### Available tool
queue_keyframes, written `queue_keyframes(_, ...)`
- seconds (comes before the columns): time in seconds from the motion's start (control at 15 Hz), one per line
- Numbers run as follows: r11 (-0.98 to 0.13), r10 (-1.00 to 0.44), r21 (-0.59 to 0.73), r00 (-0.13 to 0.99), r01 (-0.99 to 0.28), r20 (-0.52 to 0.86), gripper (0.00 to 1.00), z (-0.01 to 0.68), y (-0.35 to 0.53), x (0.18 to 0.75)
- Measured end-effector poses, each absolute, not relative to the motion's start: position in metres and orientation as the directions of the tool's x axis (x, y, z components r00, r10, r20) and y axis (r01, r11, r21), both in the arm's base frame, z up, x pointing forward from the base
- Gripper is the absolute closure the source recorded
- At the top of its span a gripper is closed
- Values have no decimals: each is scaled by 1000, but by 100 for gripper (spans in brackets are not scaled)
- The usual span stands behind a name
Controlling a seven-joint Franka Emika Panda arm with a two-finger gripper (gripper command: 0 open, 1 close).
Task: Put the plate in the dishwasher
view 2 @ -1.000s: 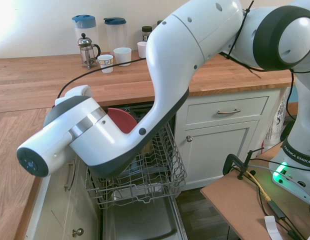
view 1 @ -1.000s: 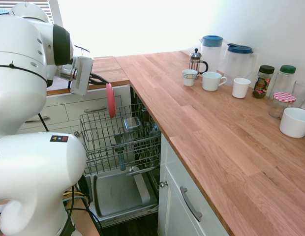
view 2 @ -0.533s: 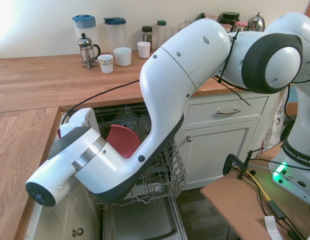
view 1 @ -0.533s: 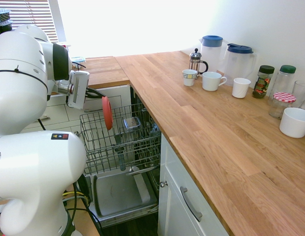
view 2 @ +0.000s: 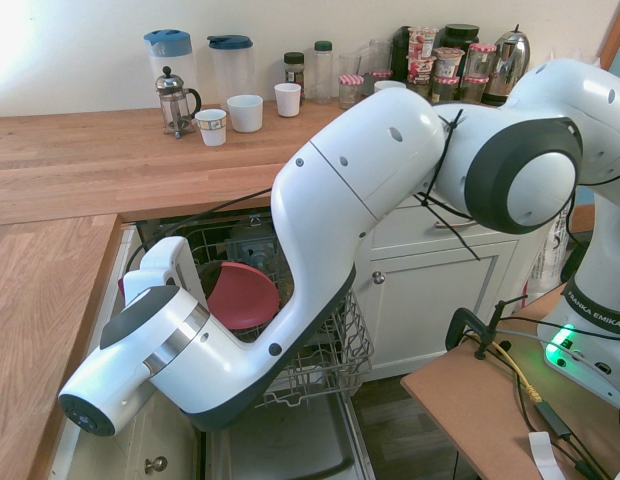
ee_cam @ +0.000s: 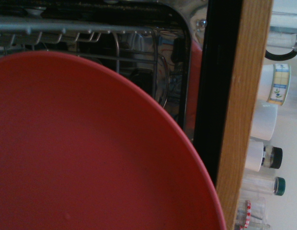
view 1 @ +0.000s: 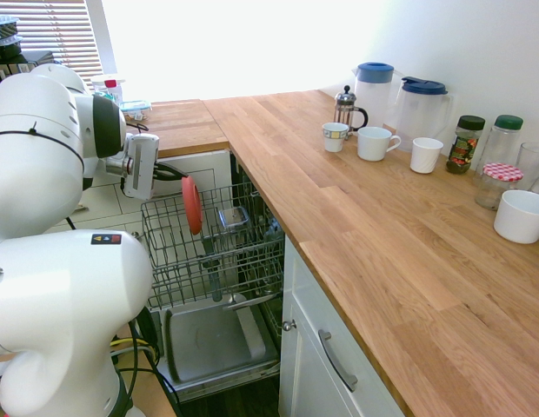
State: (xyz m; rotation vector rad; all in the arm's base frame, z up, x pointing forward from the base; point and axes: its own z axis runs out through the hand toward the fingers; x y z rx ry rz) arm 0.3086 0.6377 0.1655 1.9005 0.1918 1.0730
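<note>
The coral-red plate [view 1: 191, 205] stands on edge, its lower rim down among the wires of the pulled-out grey rack [view 1: 219, 257] of the open dishwasher [view 1: 209, 337]. My gripper [view 1: 180, 178] is shut on the plate's upper rim, reaching in from the left over the rack's back corner. In the second exterior view the plate [view 2: 246, 296] shows face-on in the rack [view 2: 325, 345], just behind the white hand and forearm that hide the fingers. The plate [ee_cam: 91, 153] fills most of the wrist view, with the dishwasher's dark inside behind it.
A clear plastic container sits in the rack right of the plate. The wooden counter [view 1: 356, 226] carries white mugs [view 1: 375, 143], a French press [view 1: 346, 108], two blue-lidded jugs [view 1: 417, 109], jars and a white bowl [view 1: 521, 215]. White drawers [view 1: 104, 201] flank the dishwasher.
The arm has come down and carried the plate from above the rack into its wires. The gripper has stayed shut on the plate.
</note>
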Motion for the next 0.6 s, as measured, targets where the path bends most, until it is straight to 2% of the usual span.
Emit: queue_keyframes(0.6, -594, 511, 772, 636, -225, 578, 100, 118, 640, 316)
